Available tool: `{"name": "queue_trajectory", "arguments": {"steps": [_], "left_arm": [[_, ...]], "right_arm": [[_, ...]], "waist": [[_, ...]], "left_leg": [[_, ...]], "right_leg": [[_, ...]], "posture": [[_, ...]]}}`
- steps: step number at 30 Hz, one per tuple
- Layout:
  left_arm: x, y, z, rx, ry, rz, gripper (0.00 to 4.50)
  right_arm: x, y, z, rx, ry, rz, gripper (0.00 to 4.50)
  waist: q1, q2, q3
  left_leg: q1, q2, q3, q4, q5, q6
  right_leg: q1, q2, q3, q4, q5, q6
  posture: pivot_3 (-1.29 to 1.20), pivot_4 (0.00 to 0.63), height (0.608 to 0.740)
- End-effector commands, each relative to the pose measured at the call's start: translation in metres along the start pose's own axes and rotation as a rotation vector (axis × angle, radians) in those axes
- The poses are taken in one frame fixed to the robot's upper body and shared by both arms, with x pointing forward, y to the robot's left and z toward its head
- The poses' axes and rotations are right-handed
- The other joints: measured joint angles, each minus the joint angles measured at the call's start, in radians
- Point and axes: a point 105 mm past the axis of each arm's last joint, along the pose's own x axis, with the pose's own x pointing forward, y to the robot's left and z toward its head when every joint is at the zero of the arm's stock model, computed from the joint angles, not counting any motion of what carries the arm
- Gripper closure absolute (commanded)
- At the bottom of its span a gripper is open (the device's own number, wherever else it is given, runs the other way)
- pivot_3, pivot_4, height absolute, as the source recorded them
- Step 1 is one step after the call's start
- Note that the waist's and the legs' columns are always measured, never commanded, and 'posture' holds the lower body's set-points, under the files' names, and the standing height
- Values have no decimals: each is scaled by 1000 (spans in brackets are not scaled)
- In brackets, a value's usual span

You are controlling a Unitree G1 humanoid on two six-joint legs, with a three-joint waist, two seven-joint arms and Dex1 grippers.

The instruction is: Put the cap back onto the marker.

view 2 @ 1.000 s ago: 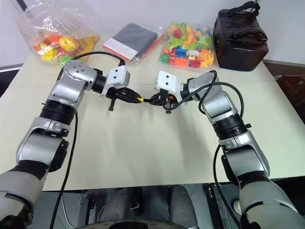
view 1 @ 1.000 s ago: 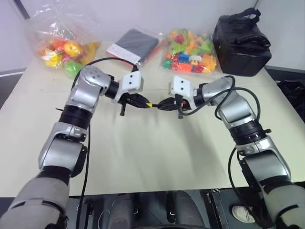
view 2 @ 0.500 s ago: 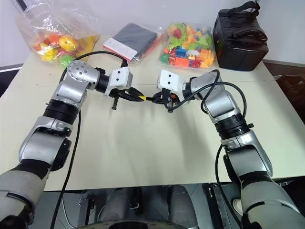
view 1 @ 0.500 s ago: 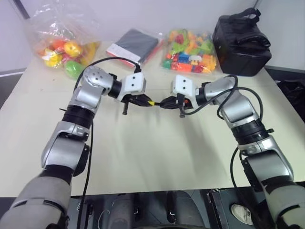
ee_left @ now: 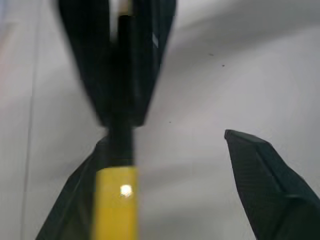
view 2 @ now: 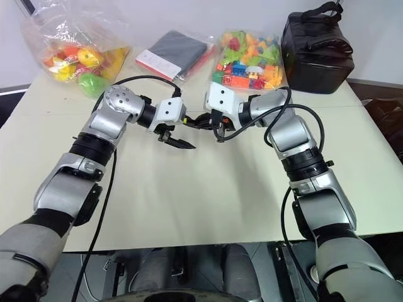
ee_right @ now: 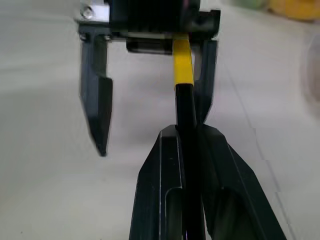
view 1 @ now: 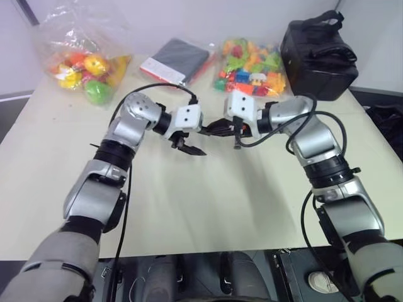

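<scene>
The black marker (ee_right: 186, 110) is clamped between the fingers of my right gripper (ee_right: 189, 131), which is shut on it above the middle of the table. The yellow cap (ee_right: 182, 62) sits on the marker's far end, in line with the barrel. My left gripper (view 1: 200, 139) faces the right one and stands open around that end. In the left wrist view the cap (ee_left: 116, 200) lies against one finger (ee_left: 75, 205), while the other finger (ee_left: 265, 170) stands well apart from it.
Along the back of the pale table (view 1: 208, 201) lie a clear bag of toy fruit (view 1: 88, 63), a black booklet in plastic (view 1: 176, 58), a bag of colourful blocks (view 1: 252, 69) and a black bag (view 1: 318, 53).
My left gripper, shut on the cap before, has opened and let go. The two grippers have drawn closer together, and the cap stays on the marker in the right gripper.
</scene>
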Motion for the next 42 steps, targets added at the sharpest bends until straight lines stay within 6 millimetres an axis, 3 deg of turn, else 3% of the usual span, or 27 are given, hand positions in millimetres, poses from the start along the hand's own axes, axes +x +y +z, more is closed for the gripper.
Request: {"name": "queue_trajectory", "arguments": {"steps": [1,6,12,19,23,28,33,42], "left_arm": [[-3,9,4,40,10,42,1723],[-17,27,3,25,1,154,1723],[-48,40,7,-74,-121,286,1723],[-67,31,-3,-165,-176,329,1723],[-78,25,-10,-212,-210,410,1723],[-92,26,-20,-370,-323,704,1723],[-95,12,-36,-549,-373,925,1723],[-91,-10,-59,-733,-348,1130,1723]], "right_arm": [[-16,-16,25,-78,-55,-83,4500],[-20,-13,16,-60,-27,-69,4500],[-40,-19,-5,-23,35,-123,4500],[-53,-16,-27,6,98,-147,4500],[-66,-23,-49,71,127,-248,4500],[-85,-22,-82,238,135,-437,4500],[-105,-16,-117,363,211,-624,4500],[-126,-17,-138,461,279,-828,4500]], "waist": [[0,0,0],[3,0,0],[1,0,0],[0,0,0],[1,0,0],[6,0,0],[3,0,0],[5,0,0]], "left_leg": [[0,0,0,0,0,0],[0,0,0,0,0,0],[0,0,0,0,0,0],[0,0,0,0,0,0],[0,0,0,0,0,0],[0,0,-1,0,0,0],[1,0,-1,1,0,0],[2,0,-1,1,1,-1]], "right_leg": [[0,0,0,0,0,0],[0,0,0,0,0,0],[0,0,0,0,0,0],[0,0,0,0,0,0],[0,0,0,0,0,0],[1,-1,0,0,0,0],[2,-1,0,1,0,0],[2,-1,0,1,0,0]], "posture": [[0,150,740],[0,150,740],[0,150,740],[0,150,740],[0,150,740],[0,150,740],[0,150,740],[0,150,740]]}}
